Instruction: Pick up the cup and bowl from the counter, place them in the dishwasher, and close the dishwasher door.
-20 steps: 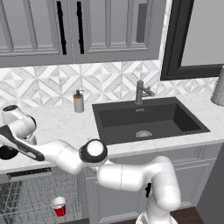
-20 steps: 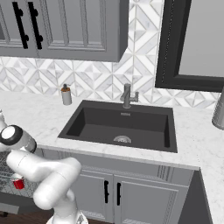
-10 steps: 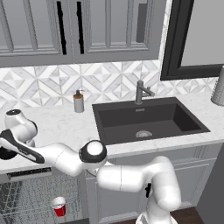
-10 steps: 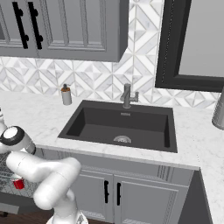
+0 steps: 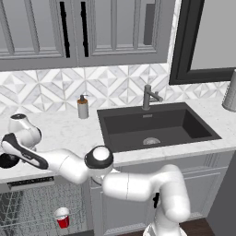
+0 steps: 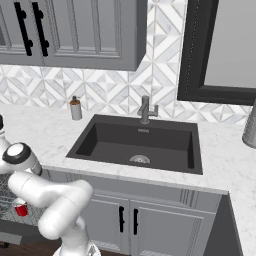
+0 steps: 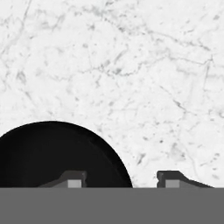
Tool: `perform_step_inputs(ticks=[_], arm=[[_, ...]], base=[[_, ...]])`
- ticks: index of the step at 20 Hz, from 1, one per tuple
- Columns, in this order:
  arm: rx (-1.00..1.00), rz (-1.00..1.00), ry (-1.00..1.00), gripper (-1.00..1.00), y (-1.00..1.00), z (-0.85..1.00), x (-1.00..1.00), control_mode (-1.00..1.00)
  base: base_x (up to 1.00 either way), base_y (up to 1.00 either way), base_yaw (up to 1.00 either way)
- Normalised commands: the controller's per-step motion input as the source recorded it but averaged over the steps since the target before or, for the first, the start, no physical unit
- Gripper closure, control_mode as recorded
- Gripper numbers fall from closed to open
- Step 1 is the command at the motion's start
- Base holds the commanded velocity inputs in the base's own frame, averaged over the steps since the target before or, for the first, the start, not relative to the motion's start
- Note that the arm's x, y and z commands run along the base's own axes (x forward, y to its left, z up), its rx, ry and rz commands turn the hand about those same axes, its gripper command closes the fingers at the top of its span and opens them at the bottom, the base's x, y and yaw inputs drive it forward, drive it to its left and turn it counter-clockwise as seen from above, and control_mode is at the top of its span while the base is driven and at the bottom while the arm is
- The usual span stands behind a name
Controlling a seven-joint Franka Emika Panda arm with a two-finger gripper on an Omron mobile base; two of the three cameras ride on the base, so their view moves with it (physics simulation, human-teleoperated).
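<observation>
Over the left end of the bench (image 5: 64, 131) my tool (image 7: 120, 179) pointed straight down at white marble-look stone with fine grey veining. Its two small dark fingertips (image 7: 72, 178) stood apart, one over the glossy black bowl (image 7: 52, 155) and the other over bare stone beside it, so the bowl's curved rim ran between them. I could not tell whether either tip touched the bowl. From the hand view the bowl read as a smooth, round, featureless black disc, cut off at the lower left.

From the left base view, my white arm with its dark joints reached leftward along the bench front, and the bowl (image 5: 8, 160) showed as a dark rounded shape at the bench edge just beneath my hand.

Below the bench edge the dishwasher (image 5: 32, 209) stood open, a dark control strip along its top and grey wire racks inside. The cup (image 5: 62, 217), small, red and tapered with a white rim, sat upright in the rack; from the right base view the cup (image 6: 20, 207) showed partly behind my arm.

Further right on the bench a light grey soap dispenser (image 5: 82, 107) with a pump stood against the backsplash of grey and white diamond tiles. Beside it lay the dark rectangular inset sink (image 5: 156, 126), matte, with a round drain and a grey angular faucet (image 5: 150, 96) behind it. Grey panelled cabinets (image 5: 83, 32) with long black bar handles hung above.
</observation>
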Motion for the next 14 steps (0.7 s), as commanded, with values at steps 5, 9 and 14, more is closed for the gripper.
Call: perform_step_inputs(ticks=[5,9,14], arm=[[0.00,-0.03,0.07,1.00,-0.16,-0.20,-0.08,-1.00],[0.00,-0.06,0.00,1.00,-0.48,-0.09,-0.33,-1.00],[0.00,-0.03,0.00,1.00,-0.89,-0.02,-0.66,-1.00]], base=[[0.00,0.00,0.00],[0.00,0.00,0.00],[0.00,0.00,0.00]])
